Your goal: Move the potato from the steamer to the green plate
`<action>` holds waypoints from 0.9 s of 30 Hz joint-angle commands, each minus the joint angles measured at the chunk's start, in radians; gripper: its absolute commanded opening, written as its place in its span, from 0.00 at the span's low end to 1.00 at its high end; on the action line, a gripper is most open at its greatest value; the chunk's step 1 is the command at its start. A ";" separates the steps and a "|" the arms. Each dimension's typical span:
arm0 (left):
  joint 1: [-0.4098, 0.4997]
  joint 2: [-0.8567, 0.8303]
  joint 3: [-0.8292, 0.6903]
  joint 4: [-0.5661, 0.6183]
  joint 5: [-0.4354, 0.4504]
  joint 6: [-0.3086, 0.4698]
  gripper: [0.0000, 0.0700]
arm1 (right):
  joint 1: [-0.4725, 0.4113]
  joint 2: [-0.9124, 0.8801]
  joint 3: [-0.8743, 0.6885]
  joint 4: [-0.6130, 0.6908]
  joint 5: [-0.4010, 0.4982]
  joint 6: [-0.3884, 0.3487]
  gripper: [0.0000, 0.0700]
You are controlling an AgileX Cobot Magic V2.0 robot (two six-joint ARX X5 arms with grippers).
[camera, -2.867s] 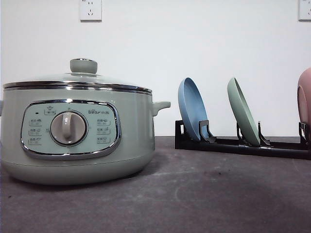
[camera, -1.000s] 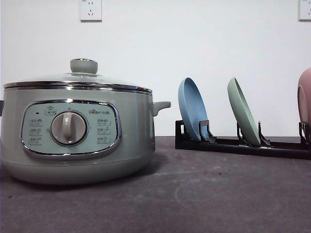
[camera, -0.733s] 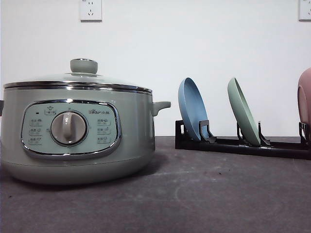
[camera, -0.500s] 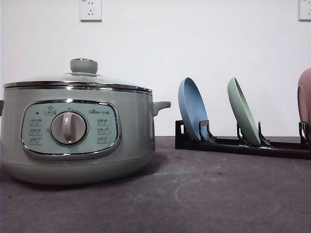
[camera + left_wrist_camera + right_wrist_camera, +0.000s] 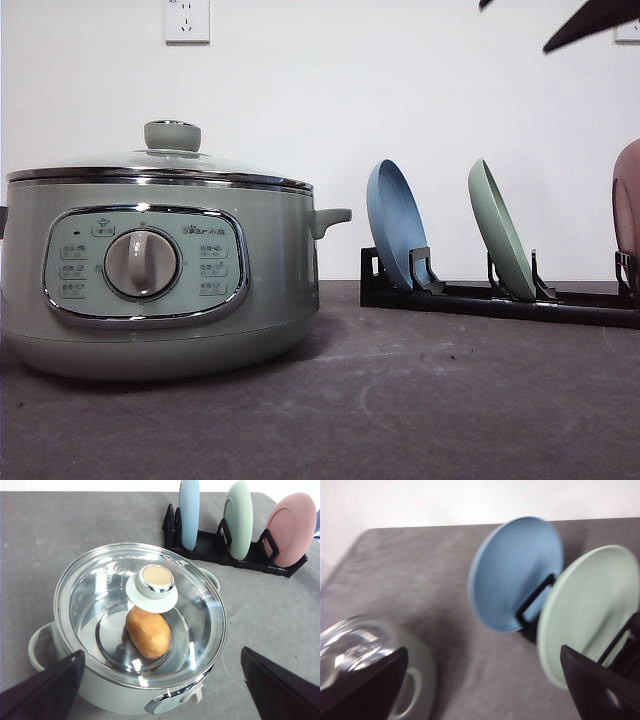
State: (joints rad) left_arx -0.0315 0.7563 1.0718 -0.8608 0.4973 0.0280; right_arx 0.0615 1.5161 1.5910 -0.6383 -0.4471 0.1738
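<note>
The pale-green steamer point(image 5: 270, 280) stands on the left of the table with its glass lid point(image 5: 95, 595) on. Through the lid, the orange-brown potato point(image 5: 148, 632) lies on the metal bottom, under the lid knob point(image 5: 156, 582). The green plate point(image 5: 500, 235) stands on edge in the black rack point(image 5: 500, 300), right of the steamer. My left gripper point(image 5: 162, 651) hangs open high above the steamer point(image 5: 37, 645), holding nothing. My right gripper point(image 5: 484, 655) is open and empty in a blurred view, above the table between the steamer point(image 5: 420, 675) and the green plate point(image 5: 590, 615).
The blue plate point(image 5: 393, 225) stands in the rack left of the green one, and the pink plate point(image 5: 628, 210) to its right. A dark part of my right arm point(image 5: 590, 22) shows high above the rack. Grey table lies in front of the rack and steamer.
A dark part of the right arm has come into the top right of the front view. The steamer, lid and plates have not moved.
</note>
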 commanded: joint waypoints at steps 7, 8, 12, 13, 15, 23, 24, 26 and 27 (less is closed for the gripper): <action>-0.003 0.006 0.021 0.008 0.005 0.009 0.91 | 0.013 0.157 0.032 0.122 0.033 0.056 0.87; -0.003 0.006 0.021 0.009 0.005 0.009 0.91 | 0.015 0.174 0.032 0.132 0.036 0.059 0.87; -0.003 0.006 0.021 0.009 0.005 0.009 0.91 | 0.017 0.234 0.032 0.160 0.057 0.062 0.78; -0.003 0.006 0.021 0.008 0.005 0.009 0.91 | 0.018 0.247 0.032 0.167 0.059 0.062 0.77; -0.003 0.006 0.021 0.008 0.005 0.009 0.91 | 0.021 0.273 0.032 0.180 0.059 0.069 0.77; -0.003 0.006 0.021 0.008 0.005 0.009 0.91 | 0.028 0.347 0.032 0.217 0.068 0.080 0.68; -0.003 0.006 0.021 0.008 0.005 0.009 0.91 | 0.028 0.352 0.032 0.220 0.075 0.081 0.64; -0.003 0.006 0.021 0.008 0.005 0.009 0.91 | 0.029 0.358 0.032 0.222 0.097 0.081 0.56; -0.003 0.006 0.021 0.008 0.005 0.009 0.91 | 0.029 0.359 0.032 0.226 0.107 0.081 0.52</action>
State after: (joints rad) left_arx -0.0315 0.7566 1.0718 -0.8608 0.4973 0.0280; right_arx 0.0860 1.8580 1.5990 -0.4269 -0.3480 0.2435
